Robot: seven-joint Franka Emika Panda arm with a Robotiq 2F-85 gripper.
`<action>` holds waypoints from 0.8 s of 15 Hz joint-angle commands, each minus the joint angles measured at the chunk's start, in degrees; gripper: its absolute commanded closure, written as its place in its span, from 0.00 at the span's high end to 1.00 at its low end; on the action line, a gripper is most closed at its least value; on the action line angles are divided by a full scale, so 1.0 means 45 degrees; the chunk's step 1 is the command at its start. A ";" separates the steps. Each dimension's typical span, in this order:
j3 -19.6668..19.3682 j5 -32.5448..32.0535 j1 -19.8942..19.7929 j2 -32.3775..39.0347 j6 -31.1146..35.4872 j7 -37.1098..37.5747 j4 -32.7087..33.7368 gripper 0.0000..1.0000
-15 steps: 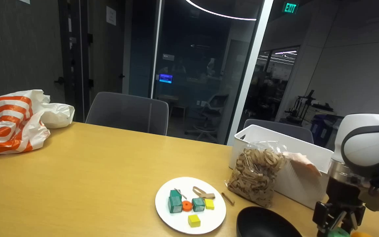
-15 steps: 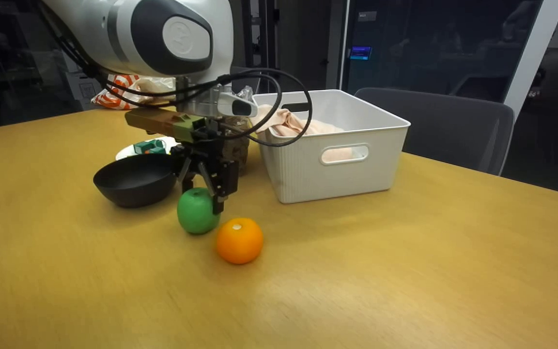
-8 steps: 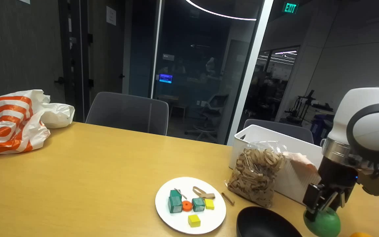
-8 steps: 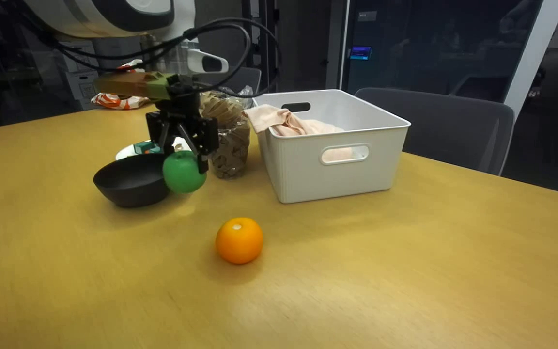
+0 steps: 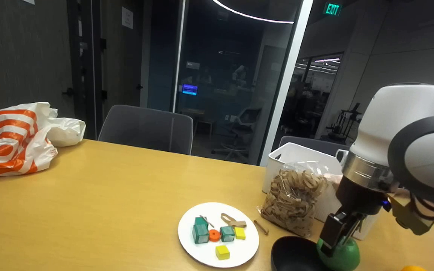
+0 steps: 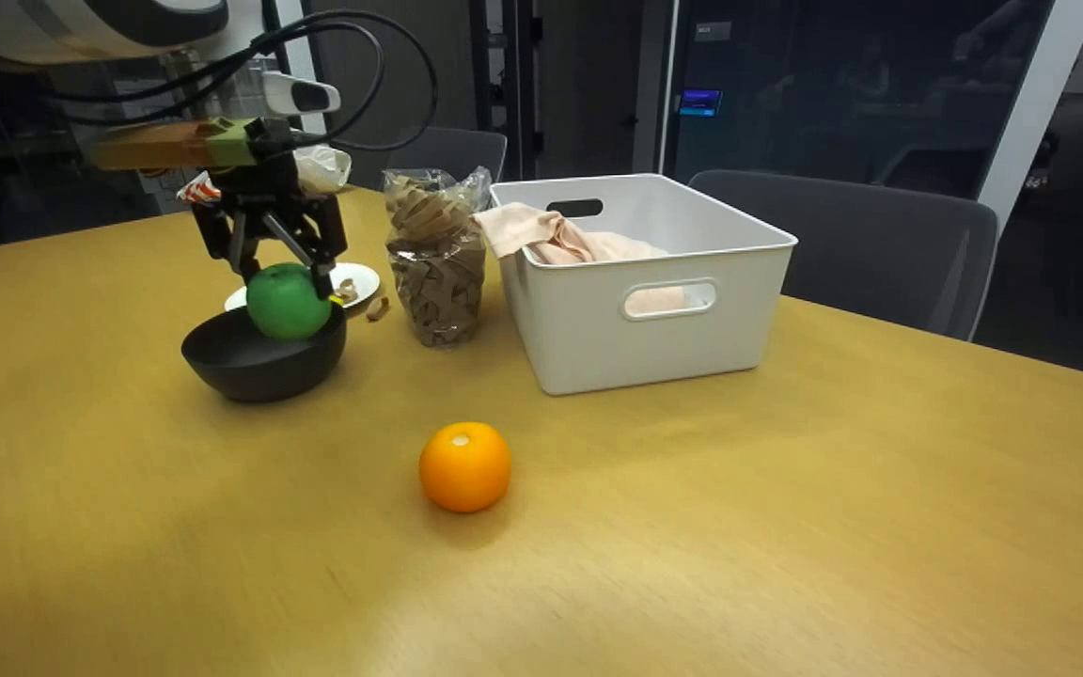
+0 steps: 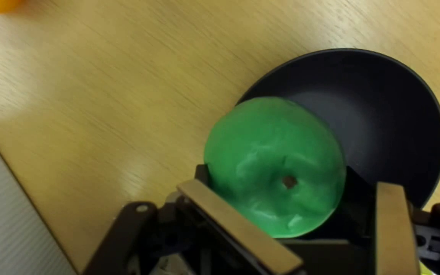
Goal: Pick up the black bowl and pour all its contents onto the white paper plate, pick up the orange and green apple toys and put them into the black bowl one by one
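the pincer [image 6: 287, 280] is clamped on the green apple toy [image 6: 286, 315], a finger to either side of it. in an exterior view both are at the left of the frame, where the apple overlaps the right part of the opening of the black bowl [image 6: 250, 371]; whether apple and bowl touch, i can't tell. the bowl stands upright on the table [image 6: 645, 555]. in the wrist view the apple sits at the middle of the frame and covers the left side of the bowl, whose dark inside shows to the right.

the orange toy [image 6: 464, 467] rests on the table at the lower middle of an exterior view, well apart from the bowl, and a bit of it shows in the upper left corner of the wrist view.

the white paper plate [image 5: 198, 254] lies flat at the lower middle of an exterior view, near the bowl. on it are two yellow pieces [image 5: 222, 252], three teal-green blocks [image 5: 200, 233], an orange ring [image 5: 214, 235] and a tan loop [image 5: 239, 224]. a brown band [image 5: 261, 227] lies on the table just beside the plate.

a clear bag of brown strips [image 6: 443, 291] stands just beside the white bin [image 6: 650, 348] at the upper middle of the frame, and a pale pink cloth [image 6: 551, 233] hangs over the bin's rim. a shopping bag [image 5: 9, 146] lies at the left edge of an exterior view.
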 commanded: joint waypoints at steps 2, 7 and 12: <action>0.0472 -0.0612 0.0162 0.0533 0.1044 0.0284 -0.0044 0.97; 0.0323 -0.0637 0.0013 0.0808 0.0775 0.0270 0.0151 1.00; -0.0471 -0.1501 -0.1128 0.0728 0.0382 0.1098 0.0221 1.00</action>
